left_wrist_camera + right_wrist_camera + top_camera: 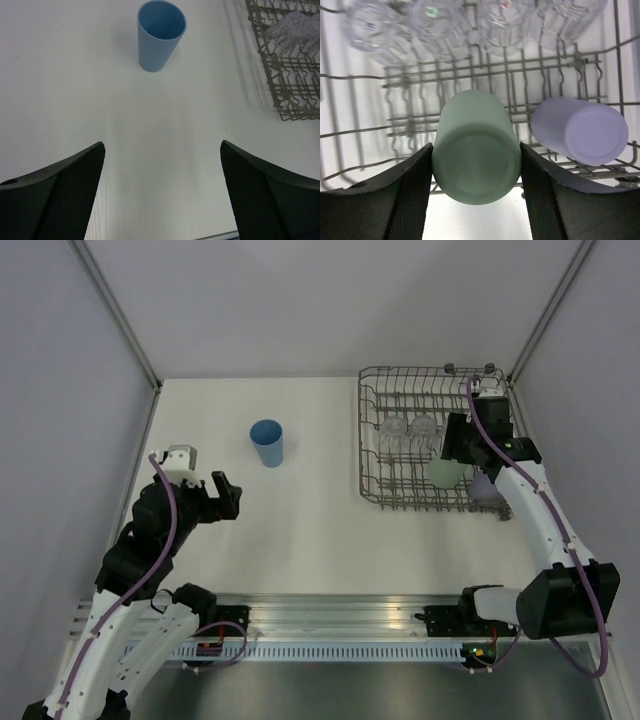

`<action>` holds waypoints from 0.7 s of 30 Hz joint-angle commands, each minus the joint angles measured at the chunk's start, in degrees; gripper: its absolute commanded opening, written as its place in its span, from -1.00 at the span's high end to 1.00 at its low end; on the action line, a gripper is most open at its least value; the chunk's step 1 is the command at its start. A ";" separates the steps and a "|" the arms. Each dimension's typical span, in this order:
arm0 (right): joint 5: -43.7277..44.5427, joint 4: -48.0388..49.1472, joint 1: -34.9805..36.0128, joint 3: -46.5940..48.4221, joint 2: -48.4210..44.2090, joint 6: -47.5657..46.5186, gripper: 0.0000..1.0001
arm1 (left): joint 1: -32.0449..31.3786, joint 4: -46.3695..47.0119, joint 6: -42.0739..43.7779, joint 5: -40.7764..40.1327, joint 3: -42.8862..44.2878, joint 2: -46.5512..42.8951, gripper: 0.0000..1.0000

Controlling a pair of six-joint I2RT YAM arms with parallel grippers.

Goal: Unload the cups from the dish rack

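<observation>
- Grip on the pale green cup [477, 175] was complete: the right tool [475, 150] was closed on it, with 1 of its black fingers [410, 200] pressed to each side.
- That cup sat inside the dish rack [362, 430], near the rack's 6 o'clock edge, with its closed base turned toward the right wrist camera.
- The lavender cup [580, 130] lay just beside it at 3 o'clock in the wrist view, tilted on the wires with its base also facing the camera. The 2 cups were apart.
- 4 clear glasses [495, 25] stood in a row at 12 o'clock from the green cup, deeper in the rack and blurred.
- The rack filled the 2 o'clock part of the white counter [300, 540] in the top view.
- The blue cup [267, 443] stood upright on the counter with its mouth up, well apart from the rack at its 9 o'clock.
- The left tool [161, 144] was wide open and held nothing. It hung over bare counter, with the blue cup at about 1 o'clock from it in the top view.
</observation>
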 commanded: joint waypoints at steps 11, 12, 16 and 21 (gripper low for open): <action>-36.39 12.88 -0.18 1.36 -14.20 4.37 0.19 | -0.20 25.15 -20.44 35.93 -0.93 4.83 -0.99; -38.44 14.12 -0.18 0.92 -14.55 6.90 0.18 | -0.11 27.43 -21.86 38.55 -1.80 5.01 -0.99; -49.42 31.46 -0.18 -4.35 -19.11 19.61 0.19 | -0.11 40.94 -31.25 41.13 -5.23 4.84 -0.99; -56.91 58.48 -0.18 -14.20 -22.38 41.17 0.19 | -0.20 57.40 -45.41 39.99 -11.90 2.99 -0.99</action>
